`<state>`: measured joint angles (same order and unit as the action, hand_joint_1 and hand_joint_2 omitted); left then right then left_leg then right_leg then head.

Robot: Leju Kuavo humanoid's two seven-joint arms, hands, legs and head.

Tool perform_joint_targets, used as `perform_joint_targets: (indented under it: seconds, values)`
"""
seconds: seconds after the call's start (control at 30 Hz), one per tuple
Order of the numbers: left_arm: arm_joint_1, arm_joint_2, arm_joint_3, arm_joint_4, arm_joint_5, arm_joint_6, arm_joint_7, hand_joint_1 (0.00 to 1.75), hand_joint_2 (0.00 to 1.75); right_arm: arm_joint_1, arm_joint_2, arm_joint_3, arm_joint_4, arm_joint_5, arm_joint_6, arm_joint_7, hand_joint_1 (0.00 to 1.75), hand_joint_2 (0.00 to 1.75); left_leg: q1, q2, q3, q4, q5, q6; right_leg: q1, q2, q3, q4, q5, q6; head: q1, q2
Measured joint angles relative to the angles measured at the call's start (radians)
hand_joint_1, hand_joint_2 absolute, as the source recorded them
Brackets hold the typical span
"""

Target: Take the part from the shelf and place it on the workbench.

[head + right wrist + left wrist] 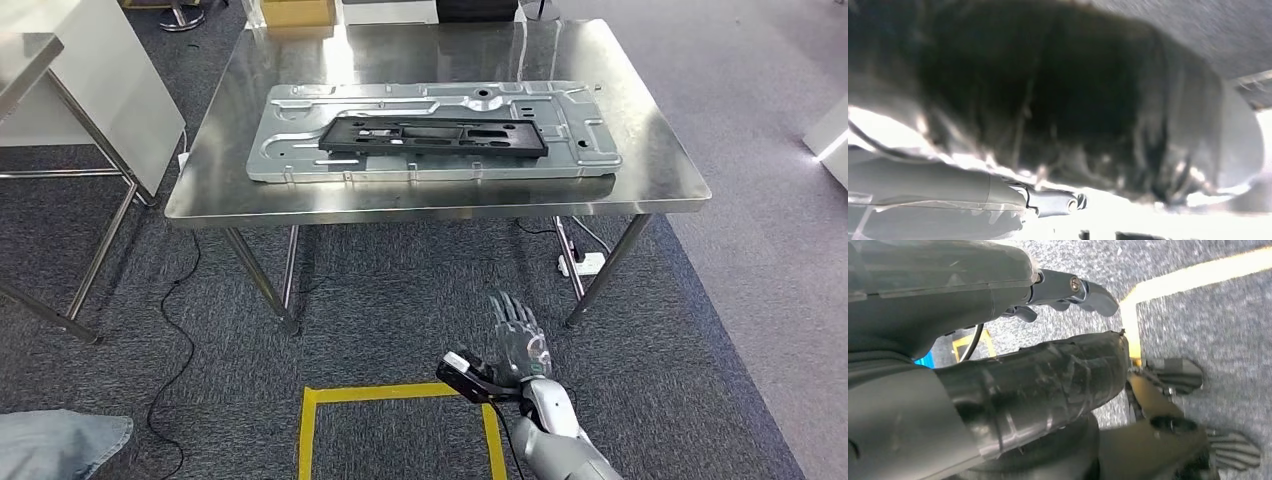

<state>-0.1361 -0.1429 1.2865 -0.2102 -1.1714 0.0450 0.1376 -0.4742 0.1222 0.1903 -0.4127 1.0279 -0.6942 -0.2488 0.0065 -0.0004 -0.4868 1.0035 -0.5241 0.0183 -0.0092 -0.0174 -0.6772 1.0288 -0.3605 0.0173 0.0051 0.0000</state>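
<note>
Shiny steel made the tabletop (640, 170), which stood well ahead of the right hand (515, 340). On it lay a big grey metal panel (290, 150), flat like a tray. The black part (432, 136) rested flat on that panel, near its middle, far beyond the hand and touching no hand. The right hand hung low over the grey carpet, its fingers (510, 312) spread apart and holding nothing. Yellow tape (390, 393) marked the floor just beside it. The left hand (1068, 290) was mostly covered by dark shapes, but it was open, not curled. The right wrist view was blurry and too bright.
</note>
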Motion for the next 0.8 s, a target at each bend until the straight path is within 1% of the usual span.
perform_joint_targets:
  seconds: [0.03, 0.07, 0.1, 0.13, 0.17, 0.2, 0.23, 0.27, 0.3, 0.33, 0.37, 0.4, 0.43, 0.47, 0.5, 0.53, 0.57, 0.6, 0.63, 0.67, 0.7, 0.73, 0.77, 0.8]
  values:
    - [0.003, 0.001, 0.004, 0.0, 0.003, 0.0, 0.001, 0.0, 0.0, 0.015, -0.008, -0.026, 0.007, -0.018, 0.001, -0.003, 0.0, 0.0, 0.001, 0.002, -0.007, -0.003, 0.012, 0.009, -0.002, 0.002, -0.005, 0.006, -0.014, 0.006, 0.0, 0.0]
    - [0.006, 0.001, 0.009, 0.0, 0.008, 0.0, 0.002, 0.0, 0.0, 0.029, -0.018, -0.052, 0.016, -0.041, 0.005, -0.002, 0.0, 0.0, 0.003, 0.005, -0.018, -0.006, 0.026, 0.018, -0.003, 0.005, -0.014, 0.029, -0.048, 0.011, 0.001, 0.0]
    - [0.007, 0.002, 0.013, 0.0, 0.012, 0.001, 0.003, 0.0, 0.0, 0.043, -0.029, -0.079, 0.025, -0.07, 0.013, 0.002, 0.0, 0.0, 0.004, 0.008, -0.031, -0.008, 0.04, 0.025, -0.006, 0.008, -0.027, 0.073, -0.103, 0.014, 0.001, 0.0]
    - [0.008, 0.004, 0.017, 0.0, 0.017, 0.001, 0.003, 0.0, 0.0, 0.057, -0.041, -0.107, 0.035, -0.101, 0.023, 0.007, 0.0, 0.0, 0.004, 0.009, -0.047, -0.007, 0.053, 0.03, -0.006, 0.01, -0.042, 0.132, -0.161, 0.017, 0.002, 0.0]
    - [0.009, 0.004, 0.02, 0.0, 0.022, 0.001, 0.004, 0.0, 0.0, 0.073, -0.052, -0.138, 0.045, -0.133, 0.037, 0.012, 0.0, 0.0, 0.003, 0.008, -0.065, -0.006, 0.067, 0.032, -0.006, 0.012, -0.053, 0.196, -0.204, 0.019, 0.002, 0.0]
    - [0.011, 0.005, 0.024, 0.0, 0.025, 0.001, 0.004, 0.0, 0.0, 0.089, -0.063, -0.169, 0.054, -0.163, 0.053, 0.017, 0.0, 0.0, 0.002, 0.008, -0.083, -0.005, 0.08, 0.032, -0.005, 0.013, -0.056, 0.248, -0.221, 0.021, 0.003, 0.0]
    - [0.013, 0.005, 0.027, 0.0, 0.029, 0.001, 0.004, 0.0, 0.0, 0.105, -0.073, -0.2, 0.062, -0.187, 0.068, 0.025, 0.0, 0.0, 0.002, 0.007, -0.102, -0.001, 0.092, 0.031, -0.005, 0.013, -0.047, 0.276, -0.211, 0.021, 0.002, 0.0]
    - [0.015, 0.006, 0.031, 0.0, 0.032, 0.0, 0.005, 0.0, 0.0, 0.12, -0.082, -0.231, 0.07, -0.209, 0.085, 0.035, 0.0, 0.0, 0.001, 0.007, -0.122, 0.003, 0.103, 0.029, -0.005, 0.014, -0.022, 0.274, -0.183, 0.02, 0.003, 0.0]
    - [0.016, 0.006, 0.034, 0.0, 0.033, 0.0, 0.005, 0.0, 0.0, 0.134, -0.091, -0.258, 0.076, -0.228, 0.102, 0.048, 0.0, 0.0, 0.001, 0.007, -0.14, 0.008, 0.113, 0.026, -0.005, 0.014, 0.018, 0.24, -0.154, 0.018, 0.002, 0.0]
    - [0.016, 0.006, 0.036, 0.0, 0.035, 0.0, 0.004, 0.0, 0.0, 0.145, -0.099, -0.283, 0.082, -0.244, 0.118, 0.062, 0.0, 0.0, 0.001, 0.008, -0.155, 0.014, 0.122, 0.023, -0.004, 0.014, 0.071, 0.18, -0.142, 0.014, 0.002, 0.0]
    - [0.016, 0.007, 0.037, 0.0, 0.035, -0.001, 0.004, 0.0, 0.0, 0.157, -0.107, -0.306, 0.087, -0.259, 0.133, 0.078, 0.0, 0.0, 0.0, 0.008, -0.166, 0.02, 0.129, 0.018, -0.002, 0.014, 0.13, 0.103, -0.151, 0.01, 0.002, 0.0]
    - [0.015, 0.007, 0.038, 0.0, 0.035, -0.002, 0.003, 0.0, 0.0, 0.17, -0.113, -0.328, 0.092, -0.27, 0.149, 0.097, 0.0, 0.0, -0.002, 0.009, -0.172, 0.023, 0.138, 0.012, 0.0, 0.015, 0.172, 0.039, -0.168, 0.006, 0.002, 0.0]
    - [0.014, 0.008, 0.038, 0.0, 0.035, -0.003, 0.002, 0.0, 0.0, 0.183, -0.119, -0.351, 0.099, -0.277, 0.164, 0.119, 0.0, 0.0, -0.003, 0.01, -0.174, 0.024, 0.146, 0.006, 0.003, 0.015, 0.198, -0.005, -0.185, 0.001, 0.002, 0.0]
    - [0.015, 0.009, 0.038, 0.0, 0.035, -0.005, 0.001, 0.0, 0.0, 0.199, -0.122, -0.373, 0.106, -0.281, 0.181, 0.144, 0.0, 0.0, -0.003, 0.01, -0.175, 0.022, 0.155, 0.0, 0.006, 0.014, 0.207, -0.027, -0.191, -0.004, 0.002, 0.0]
    - [0.016, 0.011, 0.038, 0.0, 0.034, -0.006, 0.001, 0.0, 0.0, 0.216, -0.124, -0.392, 0.115, -0.283, 0.199, 0.17, 0.0, 0.0, -0.002, 0.01, -0.176, 0.019, 0.163, -0.006, 0.005, 0.012, 0.2, -0.028, -0.183, -0.011, 0.004, 0.0]
    - [0.018, 0.012, 0.039, 0.0, 0.033, -0.007, 0.001, 0.0, 0.0, 0.232, -0.126, -0.409, 0.124, -0.286, 0.219, 0.196, 0.0, 0.0, -0.001, 0.008, -0.181, 0.023, 0.156, -0.012, 0.004, 0.008, 0.191, -0.029, -0.172, -0.019, 0.004, 0.0]
    - [0.02, 0.014, 0.039, 0.0, 0.032, -0.01, 0.0, 0.0, 0.0, 0.249, -0.127, -0.422, 0.132, -0.289, 0.242, 0.222, 0.0, 0.0, 0.001, 0.007, -0.19, 0.039, 0.128, -0.018, 0.003, 0.006, 0.179, -0.031, -0.159, -0.028, 0.005, 0.0]
    - [0.022, 0.015, 0.039, 0.0, 0.031, -0.013, 0.0, 0.0, 0.0, 0.264, -0.127, -0.433, 0.14, -0.291, 0.268, 0.247, 0.0, 0.0, 0.003, 0.006, -0.201, 0.074, 0.08, -0.023, 0.001, 0.003, 0.164, -0.033, -0.145, -0.035, 0.005, 0.0]
    - [0.023, 0.016, 0.039, 0.0, 0.029, -0.016, 0.0, 0.0, 0.0, 0.279, -0.128, -0.441, 0.146, -0.292, 0.295, 0.271, 0.0, 0.0, 0.004, 0.006, -0.212, 0.127, 0.018, -0.028, 0.002, 0.002, 0.148, -0.032, -0.132, -0.04, 0.004, 0.0]
    - [0.024, 0.017, 0.039, 0.0, 0.028, -0.019, 0.0, 0.0, 0.0, 0.295, -0.128, -0.449, 0.152, -0.294, 0.32, 0.294, 0.0, 0.0, 0.005, 0.006, -0.221, 0.191, -0.036, -0.032, 0.003, 0.002, 0.131, -0.032, -0.119, -0.042, 0.004, 0.0]
    - [0.024, 0.017, 0.039, 0.0, 0.028, -0.021, -0.001, 0.0, 0.0, 0.311, -0.128, -0.456, 0.159, -0.296, 0.342, 0.313, 0.0, 0.0, 0.005, 0.006, -0.225, 0.252, -0.068, -0.034, 0.005, 0.001, 0.114, -0.03, -0.106, -0.042, 0.003, 0.0]
    - [0.024, 0.018, 0.039, 0.0, 0.027, -0.021, -0.001, 0.0, 0.0, 0.326, -0.128, -0.462, 0.166, -0.301, 0.359, 0.329, 0.0, 0.0, 0.005, 0.006, -0.219, 0.295, -0.071, -0.035, 0.007, 0.0, 0.097, -0.028, -0.094, -0.042, 0.003, 0.0]
    - [0.023, 0.018, 0.039, 0.0, 0.027, -0.021, -0.002, 0.0, 0.0, 0.339, -0.128, -0.47, 0.172, -0.307, 0.374, 0.342, 0.0, 0.0, 0.005, 0.006, -0.203, 0.313, -0.053, -0.034, 0.009, -0.001, 0.08, -0.024, -0.082, -0.042, 0.003, 0.0]
    - [0.023, 0.018, 0.039, 0.0, 0.027, -0.021, -0.002, 0.0, 0.0, 0.35, -0.127, -0.477, 0.177, -0.313, 0.386, 0.354, 0.0, 0.0, 0.003, 0.006, -0.167, 0.294, -0.022, -0.029, 0.011, -0.002, 0.063, -0.02, -0.071, -0.041, 0.003, 0.0]
